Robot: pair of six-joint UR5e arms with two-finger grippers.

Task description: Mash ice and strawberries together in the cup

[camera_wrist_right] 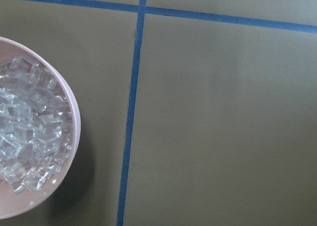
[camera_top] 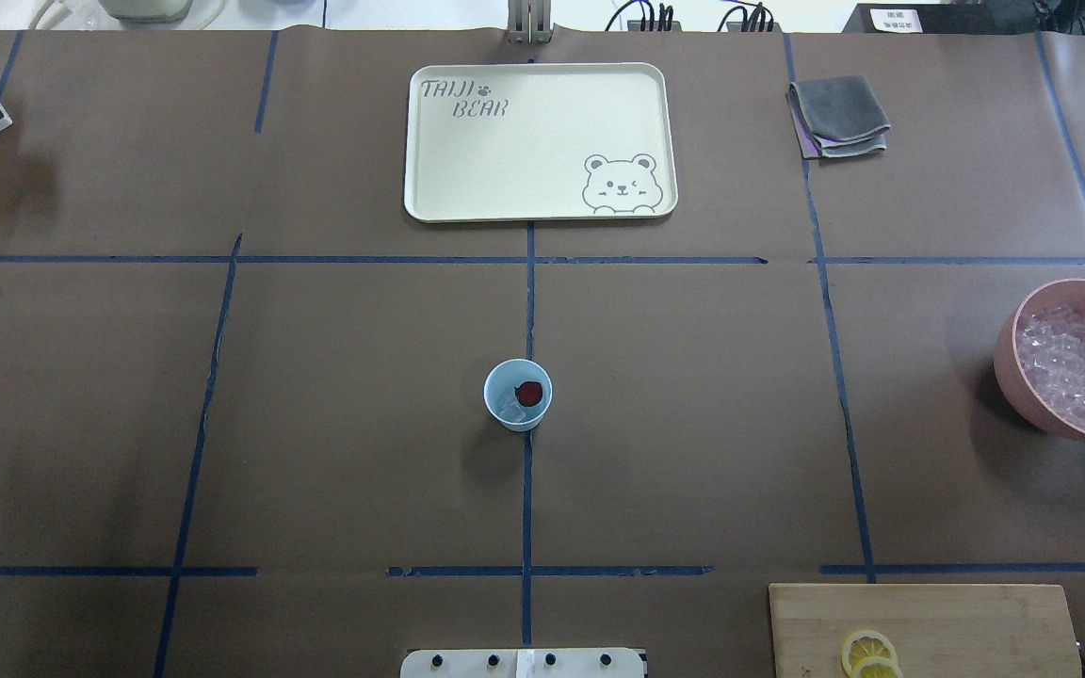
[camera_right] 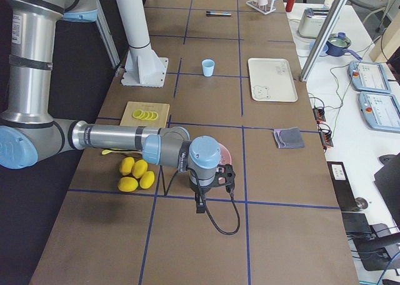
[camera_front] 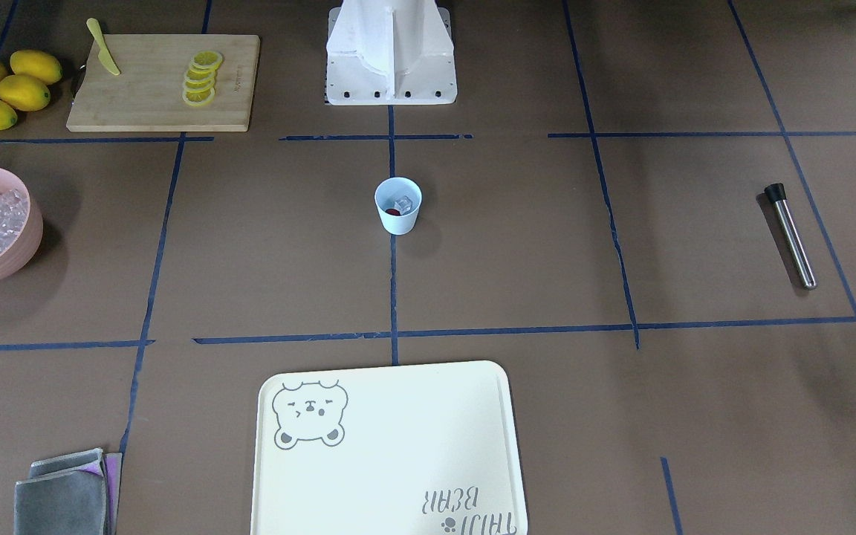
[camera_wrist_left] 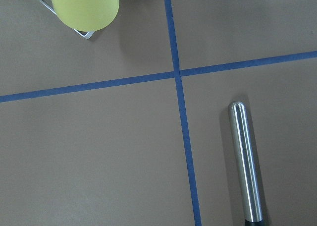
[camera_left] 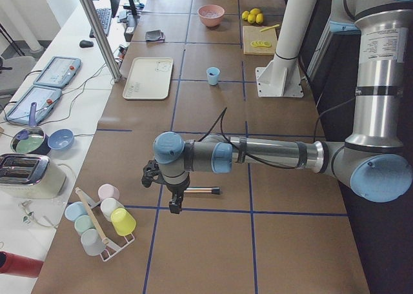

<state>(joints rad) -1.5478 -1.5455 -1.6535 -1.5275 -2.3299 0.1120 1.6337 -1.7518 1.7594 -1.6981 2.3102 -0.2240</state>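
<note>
From the front camera I see the cup (camera_front: 398,223) upright at the table's middle on a blue tape line, with the strawberry (camera_front: 393,212) and the ice (camera_front: 404,201) inside it; the steel muddler (camera_front: 792,236) lies well apart

Overhead, the strawberry sits beside the ice in the cup

In the left side view my left gripper (camera_left: 173,208) hangs near the muddler; fingers spread or pressed together, I cannot tell

In the right side view my right gripper (camera_right: 199,207) hangs near the pink bowl (camera_right: 223,154), and I cannot read its fingers either

The left wrist camera shows the muddler lying on the table; the right wrist camera shows a heap of clear cubes (camera_wrist_right: 29,132) in the bowl
</note>
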